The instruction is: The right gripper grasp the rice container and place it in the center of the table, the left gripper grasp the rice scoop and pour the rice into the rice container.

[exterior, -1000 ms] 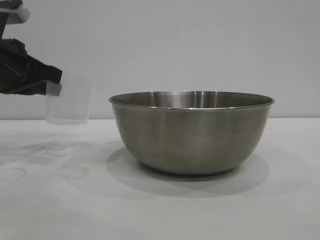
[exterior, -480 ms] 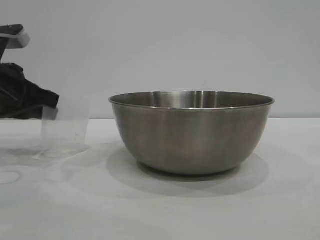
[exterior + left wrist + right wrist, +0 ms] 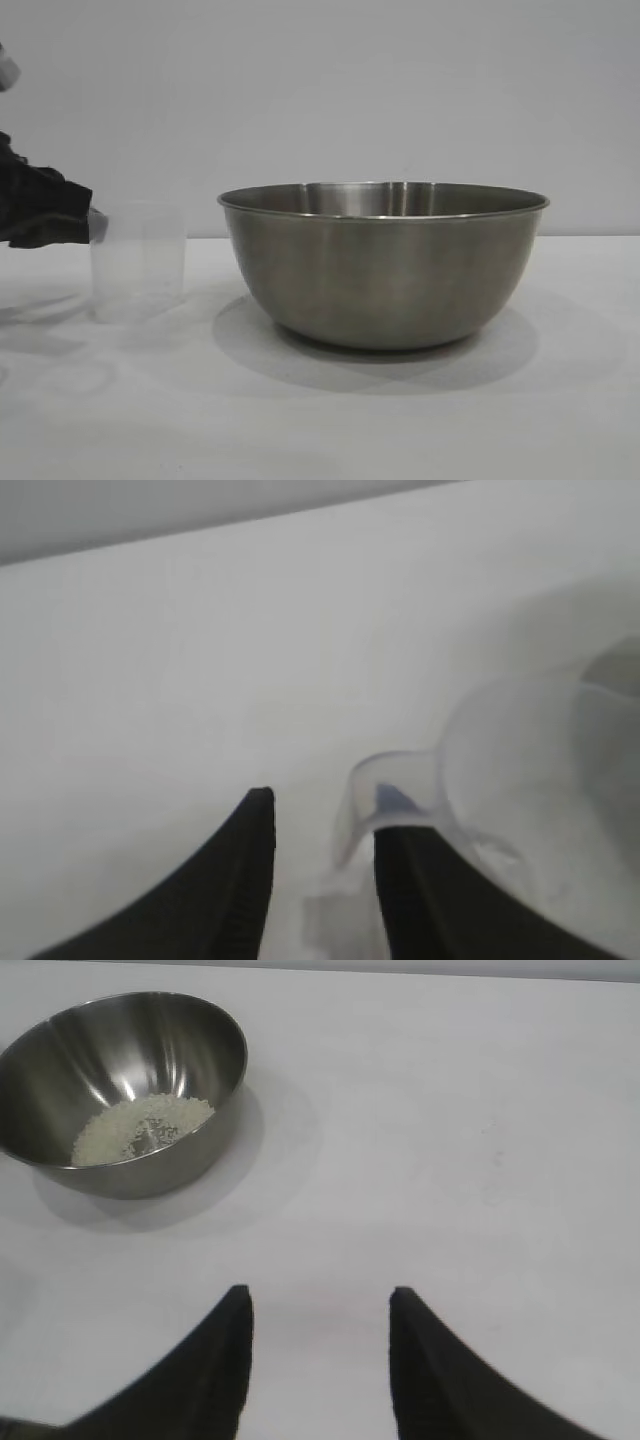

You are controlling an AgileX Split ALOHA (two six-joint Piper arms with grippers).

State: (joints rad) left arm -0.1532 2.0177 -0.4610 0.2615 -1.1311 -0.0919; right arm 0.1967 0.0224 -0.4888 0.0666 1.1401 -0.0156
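The rice container, a wide steel bowl, sits mid-table with the rice heaped on the bottom of the container. The rice scoop, a clear plastic cup, stands upright on the table to the bowl's left. My left gripper is at the scoop's handle, at the far left edge of the exterior view. In the left wrist view the left gripper is open, with the handle in the gap against one finger. The right gripper is open and holds nothing, well away from the bowl.
A plain grey wall runs behind the table. White table surface lies in front of the bowl and to its right.
The scoop came down from the air and now stands upright on the table. The left gripper sank with it, drew left and opened its jaws. Bowl and right gripper stayed still.
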